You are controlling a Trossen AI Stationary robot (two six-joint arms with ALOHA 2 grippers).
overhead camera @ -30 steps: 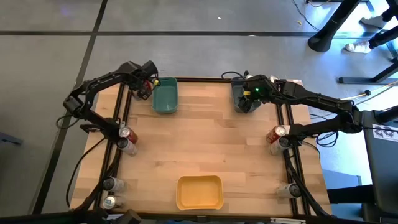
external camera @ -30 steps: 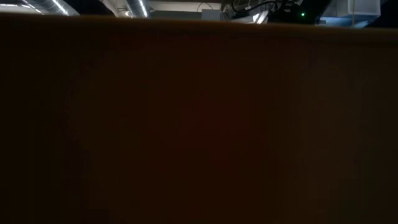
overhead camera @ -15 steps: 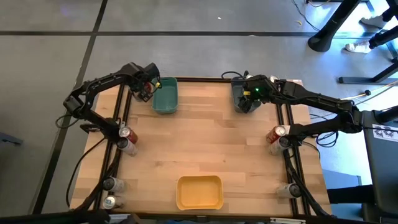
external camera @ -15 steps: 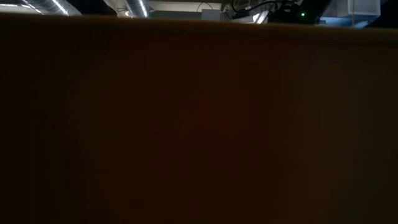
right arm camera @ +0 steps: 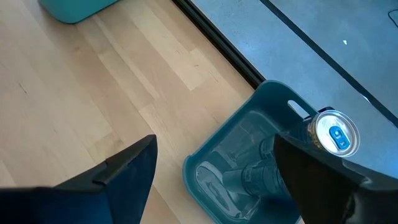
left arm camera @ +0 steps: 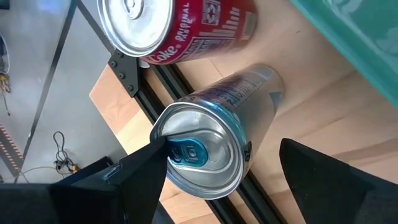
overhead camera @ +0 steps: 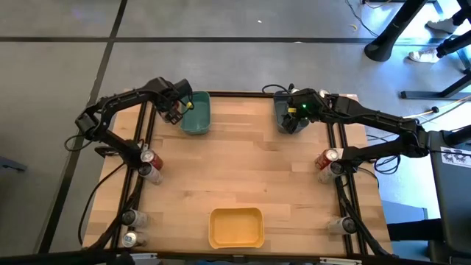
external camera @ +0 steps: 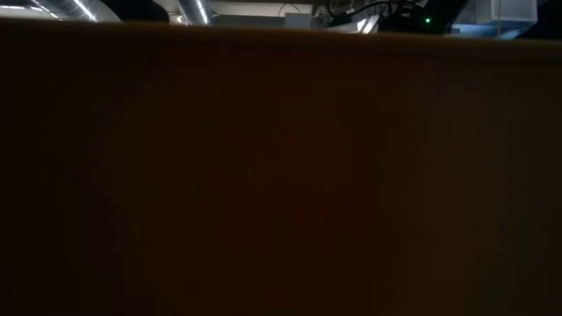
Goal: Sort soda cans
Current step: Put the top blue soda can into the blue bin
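At the table's far left corner, next to the teal bin (overhead camera: 197,118), stand a silver-blue can (left arm camera: 214,134) and a red can (left arm camera: 180,28). My left gripper (overhead camera: 180,105) (left arm camera: 222,142) is open, one finger on each side of the silver-blue can's top. My right gripper (overhead camera: 294,116) (right arm camera: 215,139) hangs open over the grey bin (overhead camera: 280,110) (right arm camera: 231,124) at the far right corner. Silver-grey cans (right arm camera: 255,174) lie inside that bin. Another can with a blue tab (right arm camera: 334,134) stands just beyond it. My left gripper comes at the silver-blue can from above, its fingers across the top. One finger (left arm camera: 140,171) overlaps the rim (left arm camera: 166,134); I cannot tell whether it touches. The other finger (left arm camera: 323,177) stands apart from the can's side.
A yellow bin (overhead camera: 236,227) sits at the near edge. More cans stand along the side rails: left (overhead camera: 149,163) (overhead camera: 132,218) (overhead camera: 130,238) and right (overhead camera: 327,160) (overhead camera: 337,224). The middle of the wooden table (overhead camera: 243,169) is bare. A dark surface blocks the low view.
My left gripper has moved a little toward the table's right and near side, closer to the teal bin's left wall. My right arm has kept still.
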